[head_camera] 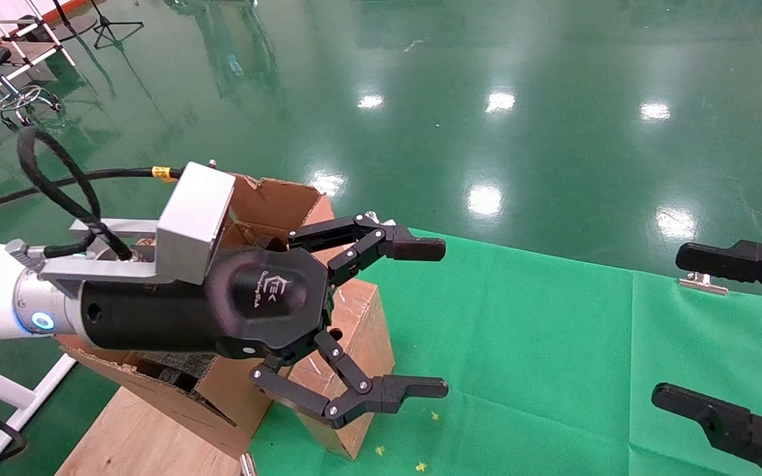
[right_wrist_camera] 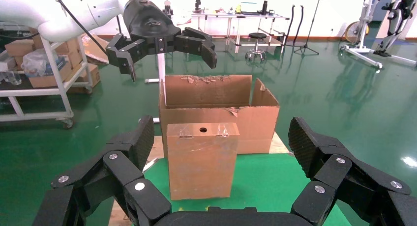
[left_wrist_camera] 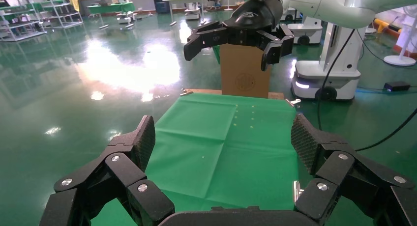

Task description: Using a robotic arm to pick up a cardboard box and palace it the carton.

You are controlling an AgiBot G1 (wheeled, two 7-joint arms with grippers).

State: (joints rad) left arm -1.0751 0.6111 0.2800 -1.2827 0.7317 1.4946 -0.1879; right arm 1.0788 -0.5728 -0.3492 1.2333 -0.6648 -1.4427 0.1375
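The cardboard box (right_wrist_camera: 199, 159) stands upright on the green cloth, taped, with a small round hole near its top. In the head view the box (head_camera: 364, 330) is partly hidden behind my left gripper (head_camera: 422, 318). That gripper is open and empty, and hangs in the air above the box and the carton (right_wrist_camera: 216, 108). The carton (head_camera: 268, 201) sits just behind the box, with torn flaps and black foam (head_camera: 169, 373) inside. My right gripper (head_camera: 675, 324) is open at the right edge, facing the box from a distance. In their own views, the left gripper (left_wrist_camera: 223, 137) and right gripper (right_wrist_camera: 222, 137) hold nothing.
A green cloth (head_camera: 553, 344) covers the wooden table (head_camera: 129, 436). Another brown box (left_wrist_camera: 244, 71) stands beyond the cloth's far end, behind the right gripper (left_wrist_camera: 236, 37). Metal clips (head_camera: 702, 283) pin the cloth. Stools and racks stand on the green floor.
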